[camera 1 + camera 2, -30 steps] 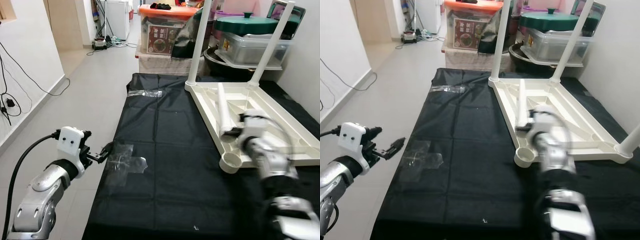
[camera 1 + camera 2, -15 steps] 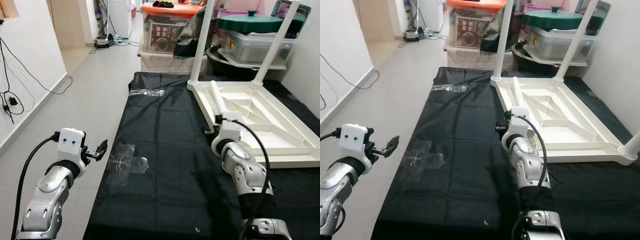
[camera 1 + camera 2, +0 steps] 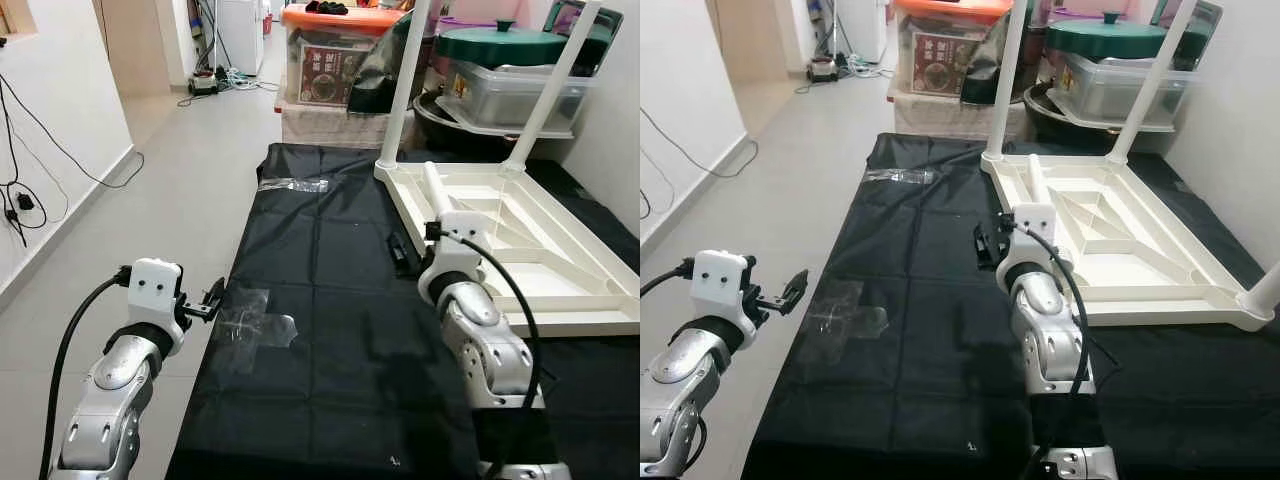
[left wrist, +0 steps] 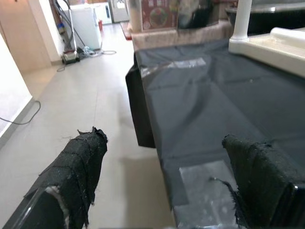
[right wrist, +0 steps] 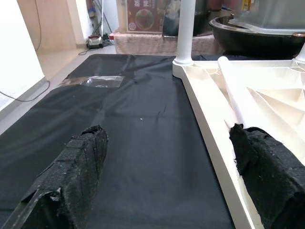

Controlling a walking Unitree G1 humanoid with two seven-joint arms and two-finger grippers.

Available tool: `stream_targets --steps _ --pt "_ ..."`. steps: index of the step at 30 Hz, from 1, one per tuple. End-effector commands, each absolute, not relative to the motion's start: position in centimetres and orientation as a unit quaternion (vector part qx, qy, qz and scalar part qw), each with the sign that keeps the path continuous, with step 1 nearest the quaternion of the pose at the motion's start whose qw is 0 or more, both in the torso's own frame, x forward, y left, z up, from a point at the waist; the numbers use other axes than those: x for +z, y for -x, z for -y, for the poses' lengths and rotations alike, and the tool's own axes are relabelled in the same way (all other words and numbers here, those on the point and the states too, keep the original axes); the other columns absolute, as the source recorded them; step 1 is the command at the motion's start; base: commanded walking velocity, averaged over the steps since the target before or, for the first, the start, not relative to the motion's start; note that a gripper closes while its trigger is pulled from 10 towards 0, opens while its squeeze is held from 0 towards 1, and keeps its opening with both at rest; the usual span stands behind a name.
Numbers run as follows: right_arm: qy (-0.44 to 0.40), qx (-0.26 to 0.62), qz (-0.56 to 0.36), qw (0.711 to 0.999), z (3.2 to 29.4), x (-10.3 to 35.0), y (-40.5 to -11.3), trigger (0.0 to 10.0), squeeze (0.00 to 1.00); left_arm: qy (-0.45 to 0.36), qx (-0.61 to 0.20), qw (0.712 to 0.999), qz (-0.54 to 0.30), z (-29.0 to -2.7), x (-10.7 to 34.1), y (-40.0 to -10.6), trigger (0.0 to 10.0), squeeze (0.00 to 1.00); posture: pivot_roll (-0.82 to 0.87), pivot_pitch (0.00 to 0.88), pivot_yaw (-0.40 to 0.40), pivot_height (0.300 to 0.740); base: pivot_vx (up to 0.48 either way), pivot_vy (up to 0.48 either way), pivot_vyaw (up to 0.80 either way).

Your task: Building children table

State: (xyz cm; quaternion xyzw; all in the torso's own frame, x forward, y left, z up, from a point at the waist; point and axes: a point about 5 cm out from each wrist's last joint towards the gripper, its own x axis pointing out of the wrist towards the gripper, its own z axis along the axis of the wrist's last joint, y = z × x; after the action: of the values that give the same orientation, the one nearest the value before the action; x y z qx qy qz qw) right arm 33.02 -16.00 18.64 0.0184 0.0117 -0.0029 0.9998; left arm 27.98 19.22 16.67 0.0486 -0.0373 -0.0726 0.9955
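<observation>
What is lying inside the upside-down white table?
A loose white leg lies inside the upside-down table, along its left edge. The right arm covers the leg's near end, so what is there cannot be seen.

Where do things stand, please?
Both grippers open, empty: left gripper off mat's edge, right gripper beside upturned table. Loose leg lies inside.

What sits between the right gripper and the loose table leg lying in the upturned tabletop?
Nothing visible blocks it. The right gripper, open, hovers over the black mat beside the upturned tabletop. Only the tabletop's raised rim lies between it and the loose leg inside.
</observation>
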Motion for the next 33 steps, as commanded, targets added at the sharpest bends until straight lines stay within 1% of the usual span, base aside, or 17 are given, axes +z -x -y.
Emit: stream_targets --steps 1,4,8,9,10,16,17,20,22,26,33 --pt "-0.022 0.005 0.008 1.0 15.7 19.2 -32.8 10.0 1.0 -0.047 -0.081 0.995 0.047 -18.5 16.8 -27.8 10.0 0.0 0.07 0.0 -0.088 0.74 0.0 0.0 0.0" --pt "-0.022 0.008 0.014 1.0 15.4 19.3 -32.7 10.0 1.0 -0.047 -0.084 0.994 0.05 -18.0 16.7 -27.6 10.0 0.0 0.07 0.0 -0.089 0.74 0.0 0.0 0.0" --pt "-0.012 0.003 0.009 1.0 14.9 19.2 -32.7 10.0 1.0 -0.052 -0.088 0.993 0.056 -17.6 16.8 -27.4 10.0 0.0 0.08 0.0 -0.097 0.74 0.0 -0.408 0.0" --pt "-0.007 0.006 0.007 1.0 14.8 19.2 -32.7 10.0 0.95 -0.054 -0.086 0.993 0.056 -17.6 16.8 -27.4 10.0 0.0 0.08 0.0 -0.098 0.74 0.0 -0.442 0.0" --pt "-0.001 0.009 0.005 1.0 14.6 19.1 -32.7 10.0 0.0 -0.053 -0.085 0.993 0.057 -17.6 16.8 -27.4 10.0 0.0 0.08 0.0 -0.099 0.74 0.0 -0.446 0.0" --pt "0.007 0.015 0.003 1.0 14.1 19.0 -32.7 10.0 0.0 -0.049 -0.078 0.994 0.059 -17.8 16.9 -27.5 10.0 0.0 0.08 0.0 -0.101 0.74 0.0 -0.446 0.0" --pt "0.02 0.018 0.003 1.0 14.0 18.9 -32.7 10.0 0.0 -0.044 -0.069 0.995 0.062 -17.9 17.0 -27.5 10.0 0.0 0.08 0.0 -0.1 0.74 0.0 0.0 0.54" --pt "0.013 0.013 0.003 1.0 13.9 18.8 -32.7 10.0 0.0 -0.029 -0.06 0.995 0.068 -18.1 17.2 -27.6 10.0 0.0 0.08 0.0 -0.1 0.74 0.0 0.0 0.8" --pt "0.001 0.011 -0.002 1.0 14.0 18.7 -32.7 10.0 0.0 -0.026 -0.053 0.996 0.071 -18.2 17.4 -27.7 10.0 0.0 0.08 0.0 -0.1 0.74 0.0 0.0 0.0" --pt "0.013 0.007 -0.004 1.0 14.2 18.6 -32.7 10.0 0.0 -0.018 -0.045 0.996 0.076 -18.3 17.4 -27.7 10.0 0.0 0.08 0.0 -0.101 0.74 0.0 0.0 0.0" --pt "0.021 0.012 -0.006 1.0 14.1 18.5 -32.8 10.0 0.0 -0.014 -0.041 0.996 0.078 -18.4 17.5 -27.7 10.0 0.0 0.08 0.0 -0.103 0.74 0.27 0.0 0.0"
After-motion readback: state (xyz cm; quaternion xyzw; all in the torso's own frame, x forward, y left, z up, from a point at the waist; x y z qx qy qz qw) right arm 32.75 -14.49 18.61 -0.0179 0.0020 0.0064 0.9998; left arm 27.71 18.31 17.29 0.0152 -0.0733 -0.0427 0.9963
